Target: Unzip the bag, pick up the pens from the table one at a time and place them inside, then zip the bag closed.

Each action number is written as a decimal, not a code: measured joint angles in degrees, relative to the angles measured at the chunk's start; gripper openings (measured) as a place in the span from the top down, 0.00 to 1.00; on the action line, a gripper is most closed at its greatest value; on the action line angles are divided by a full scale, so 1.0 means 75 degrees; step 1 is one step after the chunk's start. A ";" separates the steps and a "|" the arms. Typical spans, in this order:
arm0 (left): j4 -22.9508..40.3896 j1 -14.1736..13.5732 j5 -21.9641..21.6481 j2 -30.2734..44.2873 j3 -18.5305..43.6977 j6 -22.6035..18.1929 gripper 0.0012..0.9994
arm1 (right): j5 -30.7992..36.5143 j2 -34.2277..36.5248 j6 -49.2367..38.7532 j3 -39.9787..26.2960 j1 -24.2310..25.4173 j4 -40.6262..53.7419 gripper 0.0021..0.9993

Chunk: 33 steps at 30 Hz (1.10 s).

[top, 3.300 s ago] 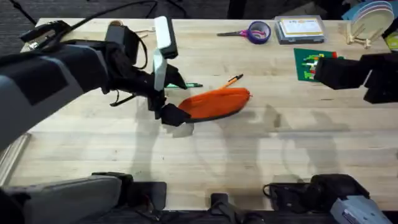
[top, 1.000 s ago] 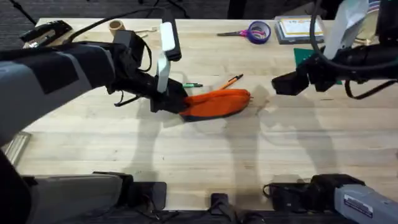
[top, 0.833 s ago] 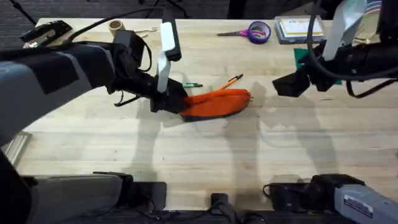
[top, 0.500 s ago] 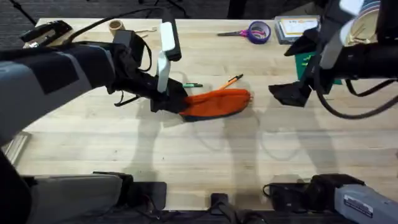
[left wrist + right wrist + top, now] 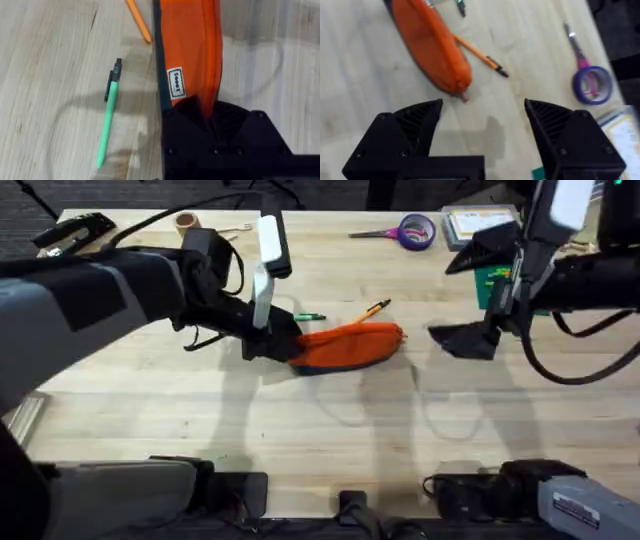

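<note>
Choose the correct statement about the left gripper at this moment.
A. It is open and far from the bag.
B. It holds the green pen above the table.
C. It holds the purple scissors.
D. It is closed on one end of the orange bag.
D: the left gripper is shut on the end of the bag, while the green pen lies free on the table beside it.

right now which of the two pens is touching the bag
The orange pen: its end runs up against the bag edge. The green pen lies apart on the bare table.
</note>
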<state>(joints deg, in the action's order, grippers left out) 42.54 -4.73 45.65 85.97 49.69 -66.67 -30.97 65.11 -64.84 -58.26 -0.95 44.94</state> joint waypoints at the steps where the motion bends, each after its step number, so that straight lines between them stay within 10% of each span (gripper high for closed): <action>1: 0.0000 0.0000 0.0000 0.0000 0.0000 0.0000 0.96 | -0.0012 0.0011 -0.0043 0.0000 0.0000 0.0159 0.00; 33: -0.0003 0.0000 0.0000 0.0000 0.0000 0.0000 0.96 | -0.1010 0.1584 -0.1790 -0.0003 0.0353 0.0819 0.00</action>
<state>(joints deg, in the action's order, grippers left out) 42.52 -4.73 45.65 85.97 49.69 -66.67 -38.54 76.99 -78.27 -58.28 1.69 51.08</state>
